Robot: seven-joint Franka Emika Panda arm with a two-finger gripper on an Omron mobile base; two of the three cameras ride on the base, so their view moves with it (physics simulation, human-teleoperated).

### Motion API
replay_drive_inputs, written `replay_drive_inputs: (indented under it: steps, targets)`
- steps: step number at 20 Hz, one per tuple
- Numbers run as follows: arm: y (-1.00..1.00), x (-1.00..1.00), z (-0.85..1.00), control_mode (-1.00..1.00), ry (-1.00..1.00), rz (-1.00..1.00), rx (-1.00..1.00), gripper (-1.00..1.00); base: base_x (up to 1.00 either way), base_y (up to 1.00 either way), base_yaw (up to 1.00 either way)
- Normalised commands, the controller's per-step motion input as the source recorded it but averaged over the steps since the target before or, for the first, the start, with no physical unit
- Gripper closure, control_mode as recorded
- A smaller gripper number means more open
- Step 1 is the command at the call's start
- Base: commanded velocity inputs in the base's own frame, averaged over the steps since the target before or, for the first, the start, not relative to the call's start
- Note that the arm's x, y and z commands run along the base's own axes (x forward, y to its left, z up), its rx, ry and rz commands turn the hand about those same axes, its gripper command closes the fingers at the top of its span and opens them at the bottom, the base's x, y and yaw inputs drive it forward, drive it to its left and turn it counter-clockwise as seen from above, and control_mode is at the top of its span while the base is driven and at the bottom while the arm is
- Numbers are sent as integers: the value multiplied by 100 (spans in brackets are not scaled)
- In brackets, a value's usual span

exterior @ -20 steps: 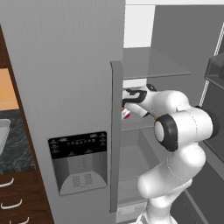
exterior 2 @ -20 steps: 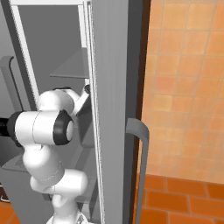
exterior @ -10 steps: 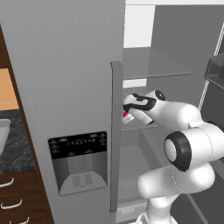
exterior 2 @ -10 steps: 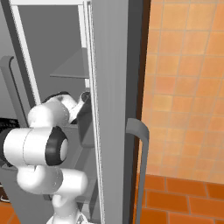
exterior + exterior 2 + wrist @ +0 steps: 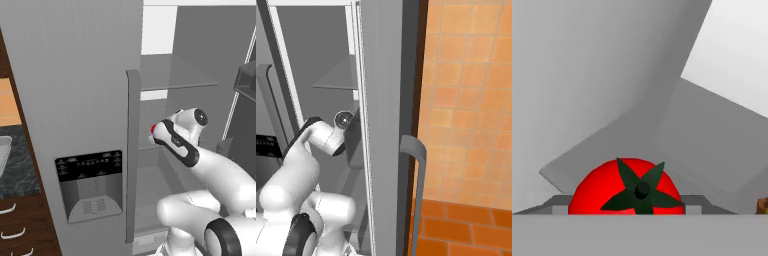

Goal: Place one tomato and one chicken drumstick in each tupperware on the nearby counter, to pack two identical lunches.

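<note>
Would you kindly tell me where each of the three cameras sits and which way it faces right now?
Left base view: behind the arm on its left, facing the fridge; the arm rises lower right, reaching inside.
Right base view: behind on the right, along the open fridge door and orange tiled wall; arm lower left.
Hand view: on the hand, close on the tomato.
Both base views share the fridge shelf.

White glossy arm (image 5: 220, 175), fat rounded segments swelling across the lower right of the left base view. Black band wraps the wrist link; a dark ring collar sits at the bottom joint. In the right base view, a shiny round cap (image 5: 343, 119) tops the wrist.
</note>
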Motion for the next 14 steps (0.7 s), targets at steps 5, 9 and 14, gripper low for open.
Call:
replay_drive_inputs:
  steps: [5,9,14]
  targets:
    - [-1,-84,78,-100,0,-15,0,100,0,0,0]
    - [-24,-97,49,-100,0,-22,0,100,0,0,0]
    - [-9,-62,25,-100,11,-26,1,100,0,0,0]
